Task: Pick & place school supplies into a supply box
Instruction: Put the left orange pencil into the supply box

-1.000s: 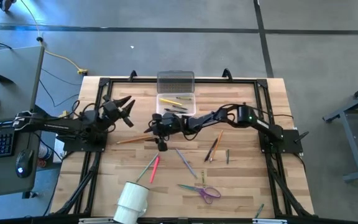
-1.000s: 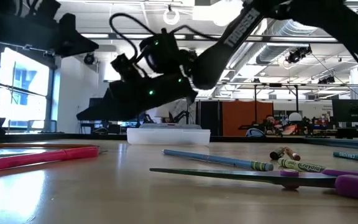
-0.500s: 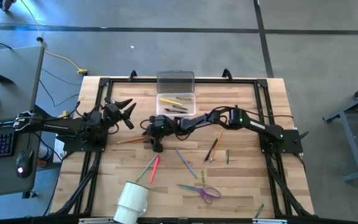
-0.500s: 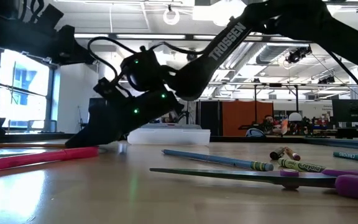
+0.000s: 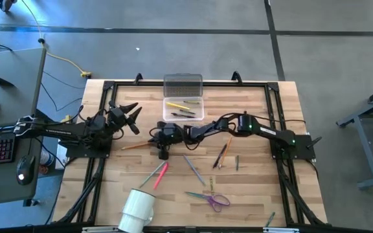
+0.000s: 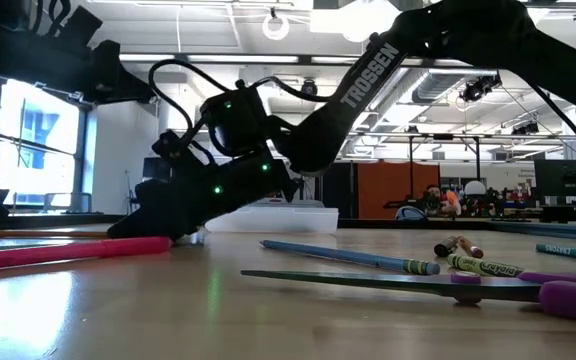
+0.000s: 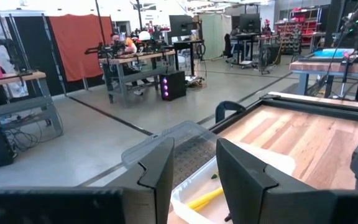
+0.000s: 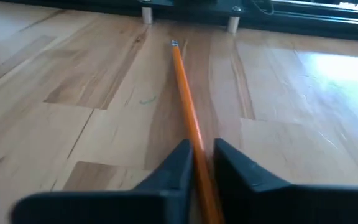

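Observation:
An orange pencil [image 5: 135, 146] lies flat on the wooden table left of centre. My right gripper [image 5: 155, 138] has reached across from the right, sits low at the table and is shut on it [image 8: 199, 160]. The supply box [image 5: 184, 109] stands at the far middle, its ribbed lid [image 5: 183, 84] swung open, with a few pencils inside. My left gripper [image 5: 133, 116] hovers open left of the box, nothing between its fingers [image 7: 194, 162]. Other pens and the scissors [image 5: 210, 199] lie loose on the near half. My right gripper pinches the orange pencil between its two fingers at the end nearer the table's right [image 8: 197, 144]. The fingers come in low, slanting down from the table's right, and lie along the pencil. The rest of the pencil [image 8: 182, 81] lies on the table.
A pink pen [image 5: 162, 173] and a green one [image 5: 150, 175] lie near a white cup [image 5: 139, 207] on its side at the near edge. A blue-grey pen [image 5: 193, 168], two pencils [image 5: 224, 150] and a short green crayon [image 5: 236, 162] lie right of centre.
My right gripper has come down onto the table at the orange pencil's right end. The pencil stays flat on the table.

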Tool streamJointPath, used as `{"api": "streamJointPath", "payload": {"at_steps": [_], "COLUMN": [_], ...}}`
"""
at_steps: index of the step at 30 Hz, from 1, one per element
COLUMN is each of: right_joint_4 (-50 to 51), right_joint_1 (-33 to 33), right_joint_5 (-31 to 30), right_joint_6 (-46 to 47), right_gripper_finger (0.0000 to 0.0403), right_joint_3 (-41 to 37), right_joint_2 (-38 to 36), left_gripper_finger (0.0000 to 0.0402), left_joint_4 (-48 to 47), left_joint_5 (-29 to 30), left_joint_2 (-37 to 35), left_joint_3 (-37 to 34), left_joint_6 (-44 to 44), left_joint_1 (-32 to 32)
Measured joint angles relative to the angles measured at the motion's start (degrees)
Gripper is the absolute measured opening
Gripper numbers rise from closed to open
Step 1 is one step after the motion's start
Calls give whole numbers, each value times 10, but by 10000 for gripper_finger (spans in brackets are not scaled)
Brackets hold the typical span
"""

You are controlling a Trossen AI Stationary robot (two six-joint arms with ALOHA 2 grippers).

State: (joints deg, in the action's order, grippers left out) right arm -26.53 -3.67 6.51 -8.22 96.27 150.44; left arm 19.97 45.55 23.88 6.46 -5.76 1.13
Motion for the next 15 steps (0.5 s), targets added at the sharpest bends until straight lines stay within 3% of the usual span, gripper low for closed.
{"api": "streamJointPath", "payload": {"at_steps": [3, 7, 11, 15], "right_joint_4": [9, 46, 144, 270], "right_joint_1": [2, 1, 3, 4], "right_joint_5": [0, 15, 14, -50], "right_joint_6": [28, 55, 23, -29], "right_gripper_finger": [9, 17, 6, 12], "right_joint_3": [8, 8, 3, 6], "right_joint_2": [-5, -43, -112, -203], "left_gripper_finger": [156, 156, 156, 156], "left_joint_4": [0, -6, -5, -5], "left_joint_5": [3, 4, 5, 6], "left_joint_2": [0, 0, 0, 0], "left_joint_3": [0, 0, 0, 0], "left_joint_6": [-4, -4, -4, 0], "left_joint_1": [0, 0, 0, 0]}}
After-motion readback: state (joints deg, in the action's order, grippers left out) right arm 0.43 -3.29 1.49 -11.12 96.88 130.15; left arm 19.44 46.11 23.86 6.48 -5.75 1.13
